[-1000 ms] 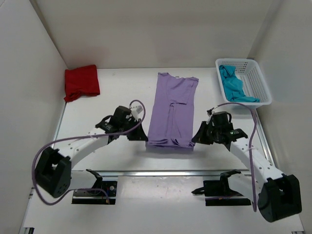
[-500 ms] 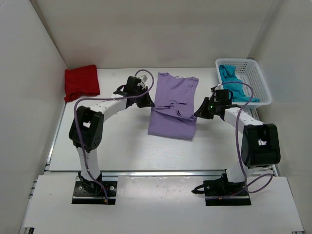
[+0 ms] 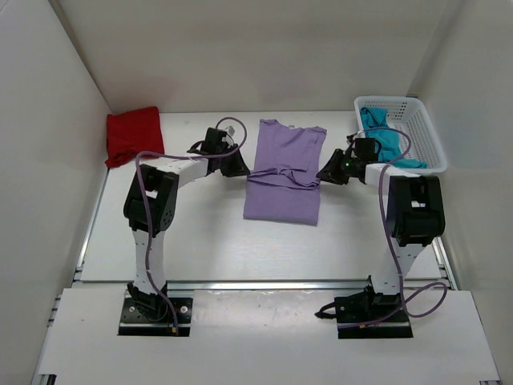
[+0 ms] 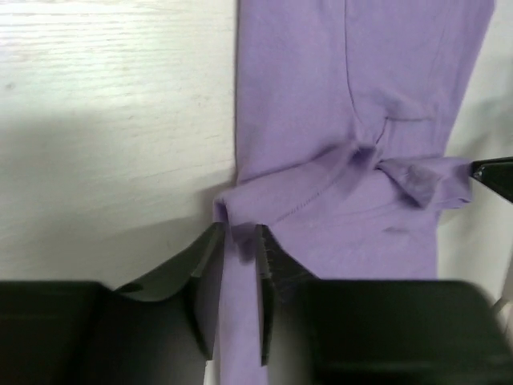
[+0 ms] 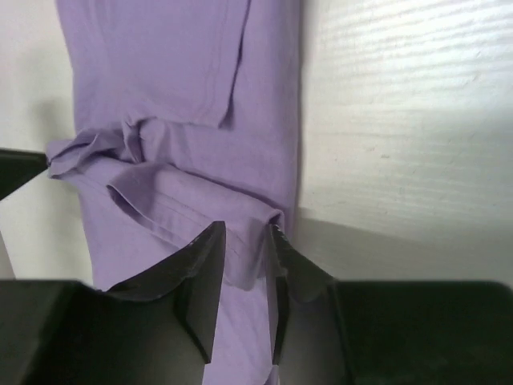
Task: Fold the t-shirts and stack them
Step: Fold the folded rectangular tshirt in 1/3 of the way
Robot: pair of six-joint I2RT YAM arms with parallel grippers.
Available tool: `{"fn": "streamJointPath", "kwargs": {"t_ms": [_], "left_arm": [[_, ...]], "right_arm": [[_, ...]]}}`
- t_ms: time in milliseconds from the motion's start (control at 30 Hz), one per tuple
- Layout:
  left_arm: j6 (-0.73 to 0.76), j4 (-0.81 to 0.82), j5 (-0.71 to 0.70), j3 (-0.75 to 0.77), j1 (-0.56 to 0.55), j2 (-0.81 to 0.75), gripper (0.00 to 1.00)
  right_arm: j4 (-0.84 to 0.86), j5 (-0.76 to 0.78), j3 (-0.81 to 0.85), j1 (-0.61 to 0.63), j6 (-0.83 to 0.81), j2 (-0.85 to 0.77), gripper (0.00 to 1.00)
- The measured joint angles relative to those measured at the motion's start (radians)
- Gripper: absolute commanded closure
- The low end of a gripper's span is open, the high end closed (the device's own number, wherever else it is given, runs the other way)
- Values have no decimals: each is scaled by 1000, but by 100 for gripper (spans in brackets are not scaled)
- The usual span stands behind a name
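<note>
**A:** There's the lavender t-shirt [image 3: 284,180] mid-table, collar at the far end. A bunched ridge of cloth runs straight across its middle!

**B:** And each end of that ridge lies loose between slightly open fingers. The left gripper [image 4: 238,241] has its jaws nearly together on the shirt's left edge, with purple fabric loose between them.

**A:** Same story opposite: the right gripper [image 5: 244,241] has its jaws slightly open around a fold at the right edge.

**B:** Both arms reach far out over the white table [image 3: 184,233], one on either side of the shirt.

**A:** Wider now: the dark red t-shirt [image 3: 134,135] lies in the far left corner, well apart from the action.

**B:** And the teal-blue t-shirt [image 3: 383,140] sits crumpled inside the white basket [image 3: 425,144] at far right, near the right arm.
</note>
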Motion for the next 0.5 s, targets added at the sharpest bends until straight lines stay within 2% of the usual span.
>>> {"fn": "streamJointPath", "kwargs": {"t_ms": [133, 167, 233, 267, 400, 500], "left_arm": [[-26, 49, 8, -92, 20, -94, 63], [-32, 57, 5, -115, 24, -132, 64], [-41, 97, -4, -161, 18, -208, 66], [-47, 133, -8, -204, 7, -255, 67], [-93, 286, -10, -412, -76, -407, 71], [-120, 359, 0, -516, -146, -391, 73]], "right_arm": [[-1, 24, 0, 0, -12, -39, 68], [-11, 45, 0, 6, -16, -63, 69], [-16, 95, -7, 32, -27, -125, 94], [-14, 118, -18, 55, -38, -166, 100], [10, 154, -40, 194, -63, -268, 100], [42, 151, -40, 312, -74, -239, 100]]}}
